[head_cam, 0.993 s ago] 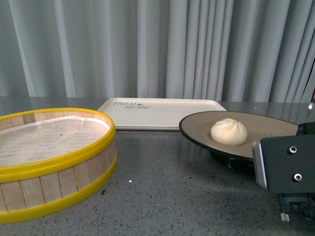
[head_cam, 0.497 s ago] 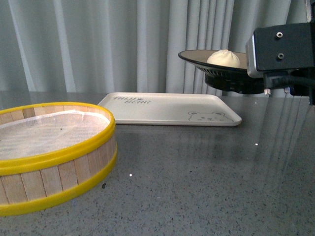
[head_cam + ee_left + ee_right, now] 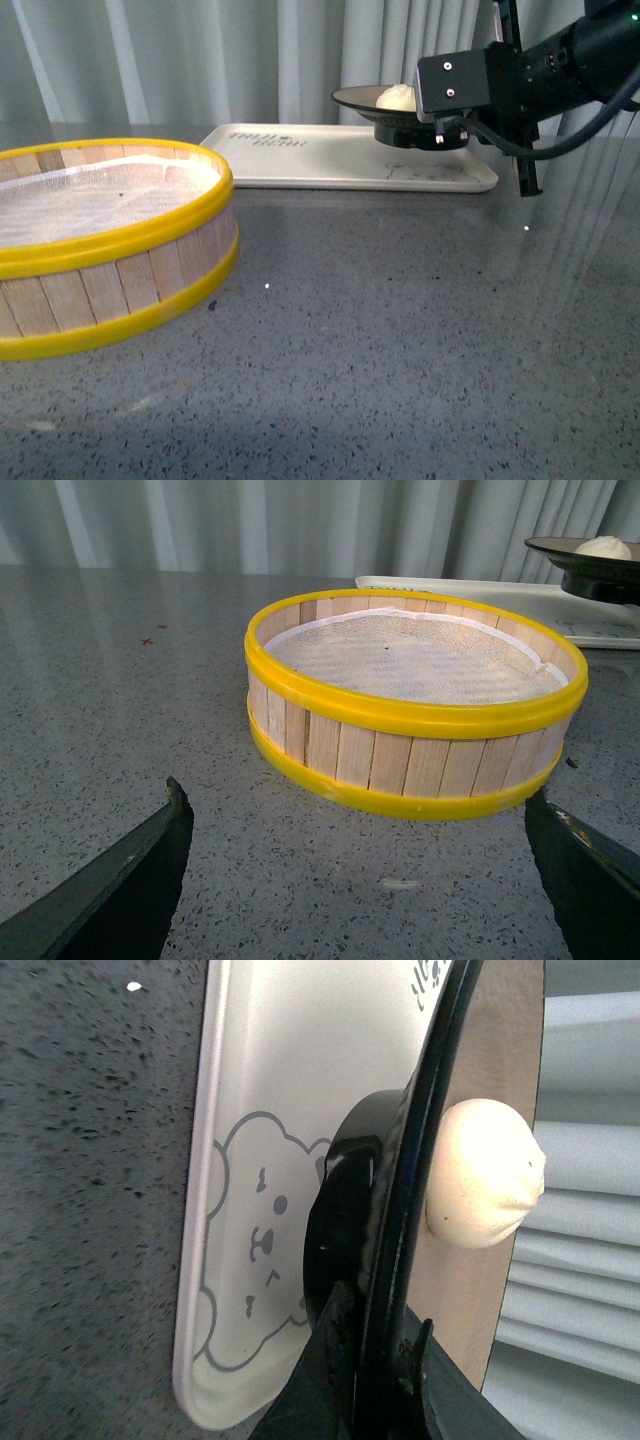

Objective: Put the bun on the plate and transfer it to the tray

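The bun (image 3: 396,97) sits on the tan-brown, black-rimmed plate (image 3: 362,99). My right gripper (image 3: 432,118) is shut on the plate's near rim and holds it level, low over the right part of the cream-white tray (image 3: 320,160). I cannot tell whether the plate's foot touches the tray. In the right wrist view the fingers (image 3: 330,1360) clamp the black rim (image 3: 420,1160), with the bun (image 3: 485,1175) on the plate and the tray's bear drawing (image 3: 262,1260) beneath. My left gripper (image 3: 360,900) is open and empty near the basket.
A yellow-rimmed wooden steamer basket (image 3: 100,230) with a white cloth liner stands at front left, also in the left wrist view (image 3: 415,695). Grey speckled tabletop (image 3: 400,330) lies between basket and tray. Grey curtains hang behind.
My right gripper has carried the plate with the bun from beside the tray, up, then farther back and down low over the tray's right part.
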